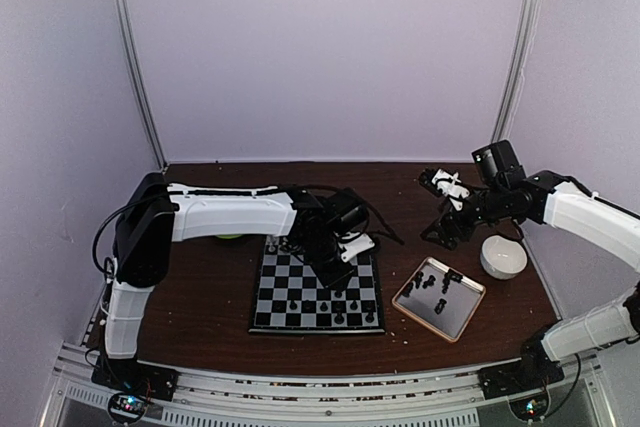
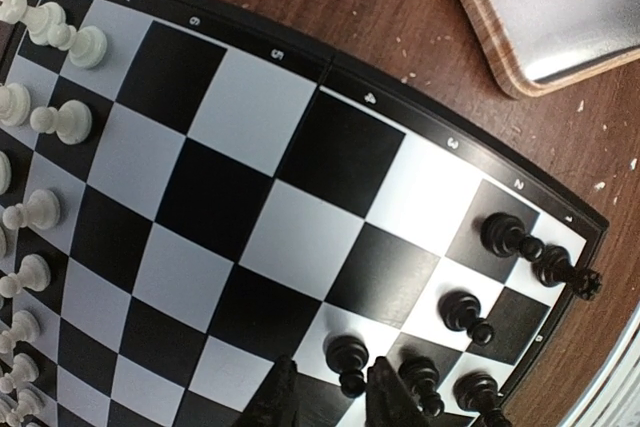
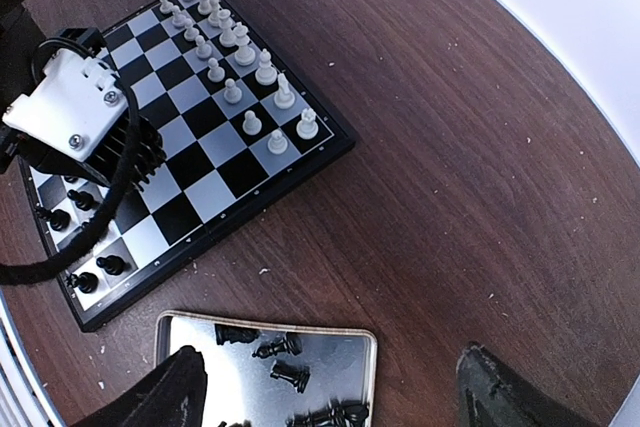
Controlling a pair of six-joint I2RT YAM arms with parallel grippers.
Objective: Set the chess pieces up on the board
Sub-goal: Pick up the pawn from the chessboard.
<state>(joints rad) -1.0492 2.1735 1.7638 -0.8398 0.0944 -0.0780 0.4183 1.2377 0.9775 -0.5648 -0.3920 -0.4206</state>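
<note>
The checkered board [image 1: 270, 292] lies in front of the left arm. White pieces [image 1: 288, 245] stand in rows along its far edge [image 3: 232, 55]. Several black pieces [image 1: 330, 304] stand near its front edge [image 2: 508, 235]. My left gripper [image 1: 335, 269] hangs low over the board, open, its fingertips [image 2: 282, 399] either side of a standing black pawn [image 2: 347, 355]. My right gripper [image 1: 438, 235] is wide open and empty, above the tan-rimmed metal tray [image 1: 462, 312]. Several black pieces [image 3: 290, 377] lie loose in the tray.
A white bowl [image 1: 503, 257] stands right of the tray. A green object [image 1: 230, 237] lies behind the board's far left corner, partly under the left arm. The tray's corner [image 2: 470, 7] sits close to the board's right side. Pale walls enclose the table.
</note>
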